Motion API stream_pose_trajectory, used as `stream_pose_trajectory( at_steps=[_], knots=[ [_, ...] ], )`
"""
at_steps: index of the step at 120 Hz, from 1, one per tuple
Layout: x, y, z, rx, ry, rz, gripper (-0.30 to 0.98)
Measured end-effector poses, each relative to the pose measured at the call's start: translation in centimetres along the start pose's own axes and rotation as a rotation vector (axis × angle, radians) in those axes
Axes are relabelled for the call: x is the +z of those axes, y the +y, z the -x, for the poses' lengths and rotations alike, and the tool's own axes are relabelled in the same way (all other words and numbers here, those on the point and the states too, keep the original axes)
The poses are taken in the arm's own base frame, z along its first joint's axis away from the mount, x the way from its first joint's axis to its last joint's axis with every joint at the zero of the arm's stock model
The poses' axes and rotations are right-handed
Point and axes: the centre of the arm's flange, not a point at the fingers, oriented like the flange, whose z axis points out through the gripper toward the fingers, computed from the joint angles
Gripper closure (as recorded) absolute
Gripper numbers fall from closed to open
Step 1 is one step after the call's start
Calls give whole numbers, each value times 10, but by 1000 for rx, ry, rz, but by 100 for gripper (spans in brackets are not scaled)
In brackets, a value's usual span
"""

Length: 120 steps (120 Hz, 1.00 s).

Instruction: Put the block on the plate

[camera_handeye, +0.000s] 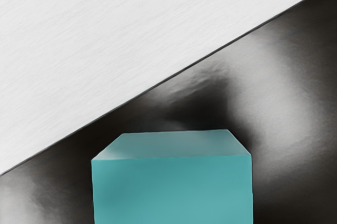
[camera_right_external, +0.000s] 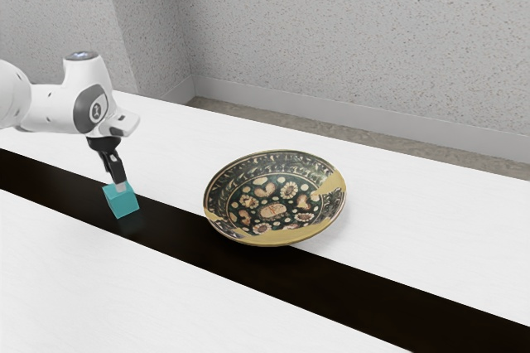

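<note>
While the gripper (camera_right_external: 122, 187) points down onto the teal block (camera_right_external: 124, 205), I cannot tell from either view whether its fingers stand wide or have a grip. The block is right at the gripper's tip, over the dark strip (camera_right_external: 248, 267) that crosses the white desk (camera_right_external: 50, 245); whether it rests there or hangs just above, I cannot say. In the exterior view the plate (camera_right_external: 281, 238) lies towards the block's three o'clock, well apart from it, its near rim over the strip.

As I judge it, the step in hand is securing the block, with the carry and the release ahead. If the grip is shallow, being so near the block's top, the block could pivot or slip out on the way up. A low path towards three o'clock could knock the block into the raised rim and shove the plate along, so it wants lifting well clear first. Letting go over the sloping side might send the block sliding or tipping; a low release over the plate's middle looks the safer choice.
</note>
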Motion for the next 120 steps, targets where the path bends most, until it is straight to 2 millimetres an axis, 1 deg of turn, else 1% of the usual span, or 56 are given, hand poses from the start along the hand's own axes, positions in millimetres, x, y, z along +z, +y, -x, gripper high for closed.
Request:
stream_pose_trajectory(
  at_steps=[19,51,70,88,102,120],
  knots=[
    [18,-4,2,15,3,27,0],
    [43,-8,7,37,3,59,0],
    [46,-8,-2,59,18,59,0],
    [50,-9,-3,68,24,61,0],
    [58,-9,-2,73,18,70,0],
    [57,-11,1,76,19,67,9]
  ],
)
